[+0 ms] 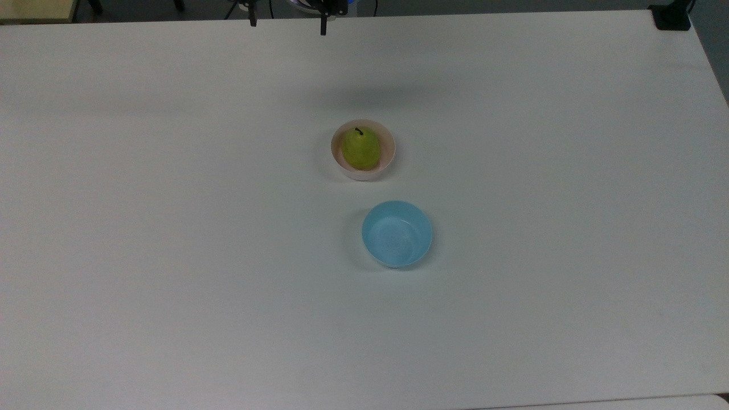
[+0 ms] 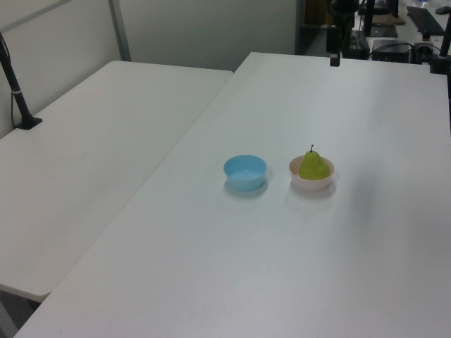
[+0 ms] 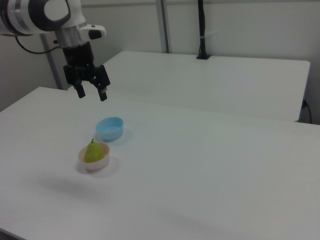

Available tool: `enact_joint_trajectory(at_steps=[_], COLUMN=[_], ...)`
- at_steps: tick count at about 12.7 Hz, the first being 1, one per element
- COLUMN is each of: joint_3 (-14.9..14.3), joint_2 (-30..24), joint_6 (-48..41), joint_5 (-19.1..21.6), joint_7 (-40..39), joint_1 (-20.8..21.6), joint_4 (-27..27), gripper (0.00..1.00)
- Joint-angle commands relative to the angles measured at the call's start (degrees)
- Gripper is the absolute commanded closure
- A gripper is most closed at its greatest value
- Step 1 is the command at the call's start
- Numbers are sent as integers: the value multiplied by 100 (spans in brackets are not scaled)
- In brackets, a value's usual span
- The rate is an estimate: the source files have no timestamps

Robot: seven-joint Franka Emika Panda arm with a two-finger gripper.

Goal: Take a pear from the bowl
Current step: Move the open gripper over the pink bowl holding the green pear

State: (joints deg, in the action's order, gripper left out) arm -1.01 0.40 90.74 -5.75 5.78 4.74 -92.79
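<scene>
Right view: gripper (image 3: 91, 93) spread wide, empty, high above pear (image 3: 92, 152) in pink bowl (image 3: 93, 163); blue bowl (image 3: 110, 128) near, both mid-table.

A: Any writing, label, brand or number you can read anywhere?

B: None. The pear (image 1: 361, 148), the pink bowl (image 1: 389, 149) and the blue bowl (image 1: 397, 233) carry no print that I can make out.

A: And the tabletop (image 1: 171, 256), or the gripper (image 3: 91, 93)?

B: The tabletop is plain white, and no legible marking stands on the gripper either.
</scene>
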Motion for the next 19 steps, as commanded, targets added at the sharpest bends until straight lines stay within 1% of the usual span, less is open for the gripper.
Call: enact_joint_trajectory(at_steps=[1, 10, 14, 16, 19], joint_3=[4, 4, 4, -5, -5], joint_2=[-66, -57, -48, -48, -66], joint_6=[-83, -83, -83, -65, 276], joint_5=[91, 100, 91, 100, 92], joint_7=[-148, -148, -577, -666, -728], joint_1=[-8, -17, -61, -87, -96], joint_4=[-28, -28, -28, -46, -405], gripper=[0, 0, 0, 0, 0])
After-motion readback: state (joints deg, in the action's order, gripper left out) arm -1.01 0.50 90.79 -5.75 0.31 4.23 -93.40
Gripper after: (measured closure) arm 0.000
